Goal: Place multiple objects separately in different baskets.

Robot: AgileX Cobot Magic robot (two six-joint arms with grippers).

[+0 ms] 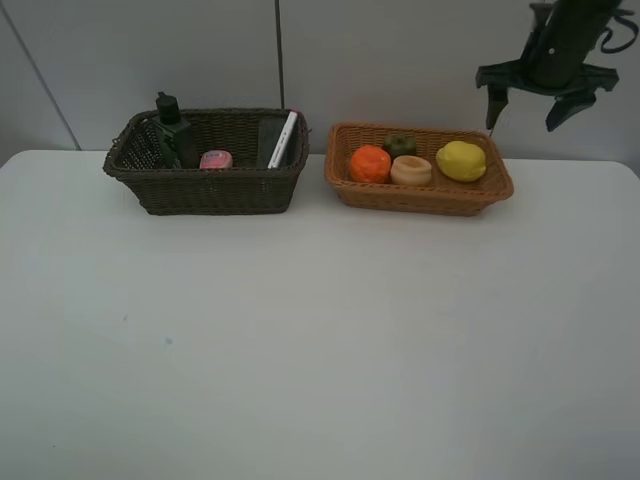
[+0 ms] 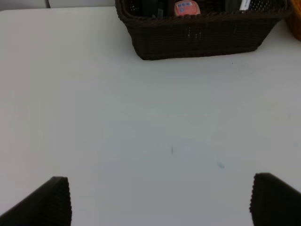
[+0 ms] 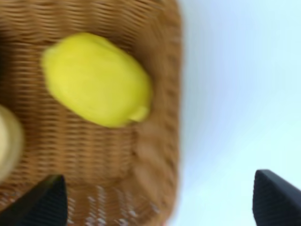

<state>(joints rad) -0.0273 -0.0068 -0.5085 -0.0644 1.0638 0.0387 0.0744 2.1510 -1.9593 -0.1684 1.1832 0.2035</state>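
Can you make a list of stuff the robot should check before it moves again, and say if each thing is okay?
1. Lemon lying inside the tan basket: ok.
2. Right gripper let go, jaws apart and empty, above the basket's end: ok.
3. Left gripper jaws wide, nothing between them: ok.
4. Orange and the other fruit sit in the tan basket: ok.
5. Dark green bottle, pink bottle and white marker sit in the dark basket: ok.
6. Loose things left on the table: none seen.
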